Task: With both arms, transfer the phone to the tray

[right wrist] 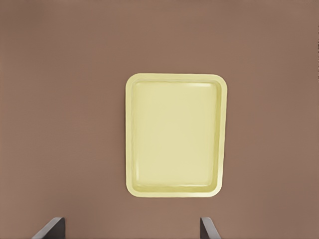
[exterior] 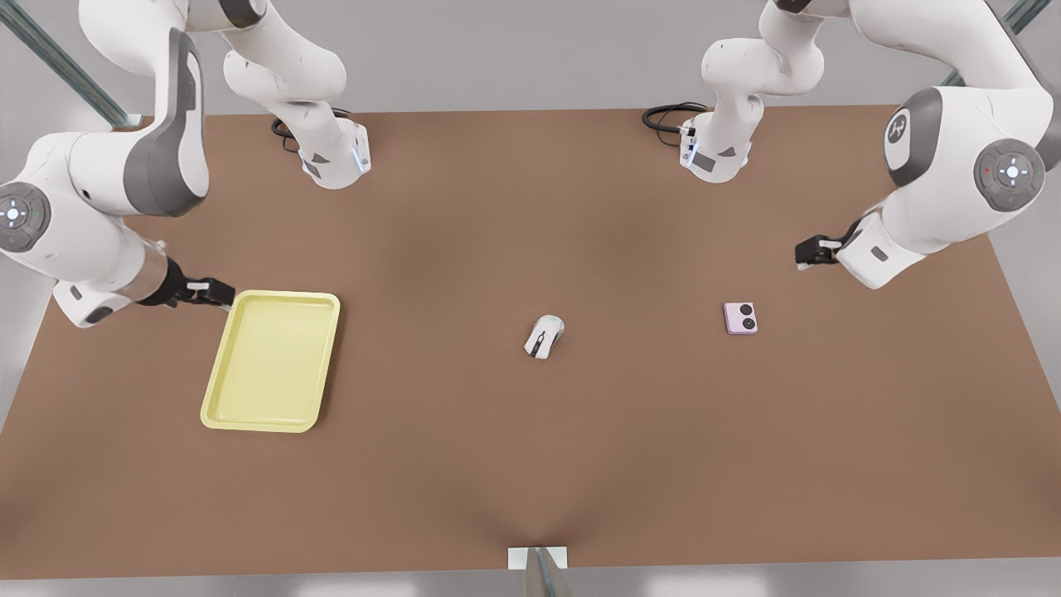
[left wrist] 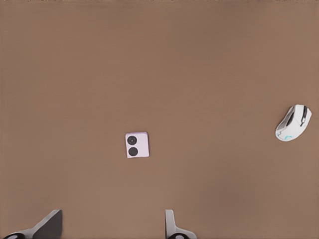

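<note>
Front view: phone (exterior: 740,317) lies flat on table (exterior: 530,464), well apart from tray (exterior: 272,360), mouse (exterior: 544,336) between.

Left wrist view: left gripper (left wrist: 112,226) is held spread over the phone; mouse could be grabbed by mistake.

Right wrist view: right gripper (right wrist: 129,228) hangs wide above the tray; handover could be fumbled.

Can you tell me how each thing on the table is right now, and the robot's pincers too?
phone: lying flat on the table, face down, nothing touching it.
tray: flat on the table, nothing in it.
mouse: resting upright on the table, between tray and phone.
left pincer: open, above the table near the phone, holding nothing.
right pincer: open, above the tray, holding nothing.
</note>
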Tool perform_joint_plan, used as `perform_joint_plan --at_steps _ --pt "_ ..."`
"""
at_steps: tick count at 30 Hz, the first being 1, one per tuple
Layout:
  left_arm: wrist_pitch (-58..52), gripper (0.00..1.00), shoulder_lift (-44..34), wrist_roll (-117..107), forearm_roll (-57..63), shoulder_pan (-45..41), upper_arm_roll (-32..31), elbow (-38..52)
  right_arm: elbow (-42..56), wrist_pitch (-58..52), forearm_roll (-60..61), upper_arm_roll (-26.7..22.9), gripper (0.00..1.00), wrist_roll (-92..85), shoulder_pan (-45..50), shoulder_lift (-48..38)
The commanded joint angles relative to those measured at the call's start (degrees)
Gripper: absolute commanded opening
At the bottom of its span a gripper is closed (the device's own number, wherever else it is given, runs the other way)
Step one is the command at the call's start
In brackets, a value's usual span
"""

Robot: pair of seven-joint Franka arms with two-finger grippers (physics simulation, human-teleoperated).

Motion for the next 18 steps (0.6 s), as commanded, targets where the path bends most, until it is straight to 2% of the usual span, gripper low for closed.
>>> perform_joint_plan --at_steps 1,3,4,5,8,10,14,18 --pt "1.59 1.00 0.02 -1.13 -0.09 -0.01 -0.02 -0.22 0.09 4.52 0.01 0.01 1.00 0.70 0.14 -0.04" --pt "2.46 1.00 0.37 -1.04 0.00 -0.01 0.07 -4.77 0.09 4.52 0.10 0.01 1.00 0.70 0.05 -0.04" --pt "6.58 1.00 1.07 -1.04 0.00 0.08 0.24 -11.79 0.09 4.52 0.10 0.01 1.00 0.70 0.05 -0.04" --pt "11.58 1.00 1.24 -1.13 0.00 0.08 0.24 -17.24 0.18 4.52 0.10 0.01 1.00 0.70 0.05 -0.04" --pt "36.30 1.00 2.91 -1.22 0.00 0.69 0.51 -34.05 0.18 4.52 0.10 0.01 1.00 0.79 0.05 -0.04" --pt "45.53 1.00 5.11 -0.60 0.00 1.75 0.51 -38.09 0.18 4.43 0.10 0.01 1.00 0.70 0.05 -0.04" --pt "52.91 1.00 7.22 -0.60 -0.09 2.63 0.51 -43.11 0.18 4.52 0.10 0.01 1.00 0.70 0.05 -0.04" --pt "55.29 1.00 8.89 -0.60 -0.26 2.63 0.51 -43.37 0.18 4.43 0.10 0.01 1.00 0.70 0.05 -0.04"
